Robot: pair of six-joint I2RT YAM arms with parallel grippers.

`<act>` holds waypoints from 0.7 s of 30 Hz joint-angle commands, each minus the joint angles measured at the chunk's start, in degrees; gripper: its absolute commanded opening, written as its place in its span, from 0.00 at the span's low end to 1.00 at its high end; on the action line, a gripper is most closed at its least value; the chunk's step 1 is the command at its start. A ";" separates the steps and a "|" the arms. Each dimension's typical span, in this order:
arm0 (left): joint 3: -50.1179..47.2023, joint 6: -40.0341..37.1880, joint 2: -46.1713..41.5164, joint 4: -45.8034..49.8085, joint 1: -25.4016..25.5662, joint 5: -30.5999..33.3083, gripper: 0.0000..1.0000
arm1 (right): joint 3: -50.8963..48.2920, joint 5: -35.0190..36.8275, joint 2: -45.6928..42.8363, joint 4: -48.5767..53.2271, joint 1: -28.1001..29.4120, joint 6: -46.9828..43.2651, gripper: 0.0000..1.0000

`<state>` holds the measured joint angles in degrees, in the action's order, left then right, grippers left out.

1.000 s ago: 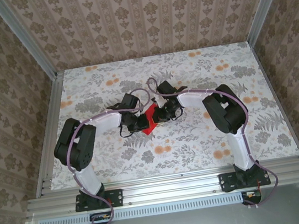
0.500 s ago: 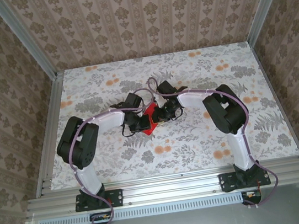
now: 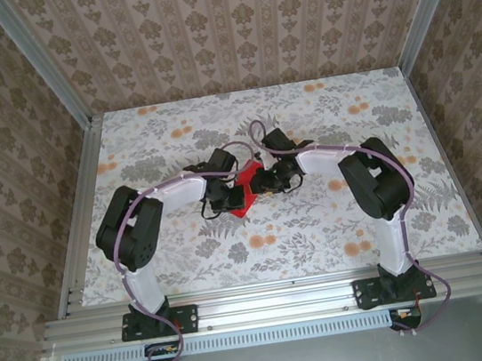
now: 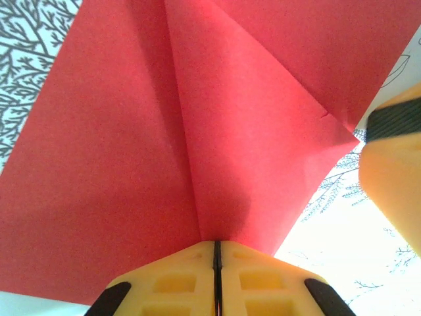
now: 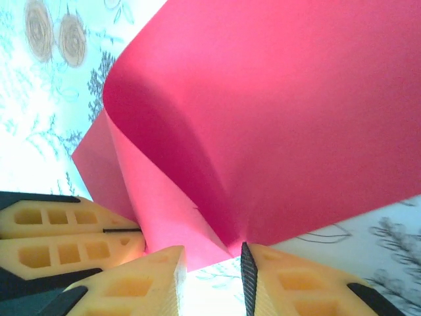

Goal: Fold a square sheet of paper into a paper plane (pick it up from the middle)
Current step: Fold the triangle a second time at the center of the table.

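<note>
The square sheet of paper [image 3: 243, 200] is bright red and partly folded, with a long crease and a triangular flap [image 4: 263, 151], and it lies on the floral table [image 3: 319, 223] at the centre. My left gripper [image 3: 228, 198] [image 4: 216, 245] is shut on its near edge by the crease. My right gripper [image 3: 261, 184] [image 5: 212, 257] is open, and a curled corner of the sheet [image 5: 296, 118] touches its right finger [image 5: 253, 263]. The left gripper's fingers [image 5: 66, 230] lie beside it. A slim dart-shaped paper plane is out of view.
Both arms reach in from the near edge and meet mid-table, their grippers almost touching. Aluminium rails [image 3: 78, 203] border the tabletop, and patterned walls [image 3: 238, 28] stand on three sides. One yellow finger of the right gripper [image 4: 395, 178] shows close to the paper's flap.
The right gripper has shifted slightly right, with the paper between the two grippers. The right arm's elbow has swung right. The sheet still sits at about the same height in the top view.
</note>
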<state>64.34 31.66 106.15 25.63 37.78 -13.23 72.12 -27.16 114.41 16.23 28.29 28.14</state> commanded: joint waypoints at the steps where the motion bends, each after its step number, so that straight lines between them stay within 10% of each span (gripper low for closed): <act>1: 0.47 -0.64 2.46 4.76 0.18 3.19 0.10 | -1.60 2.12 -2.88 -2.33 -0.17 2.06 0.30; 21: 1.32 0.60 2.86 5.75 0.17 4.32 0.08 | -0.76 -2.25 2.51 -5.17 2.03 5.61 0.14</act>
<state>65.69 31.70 106.83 27.29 37.98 -12.25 69.82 -28.88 115.20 9.98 29.95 33.26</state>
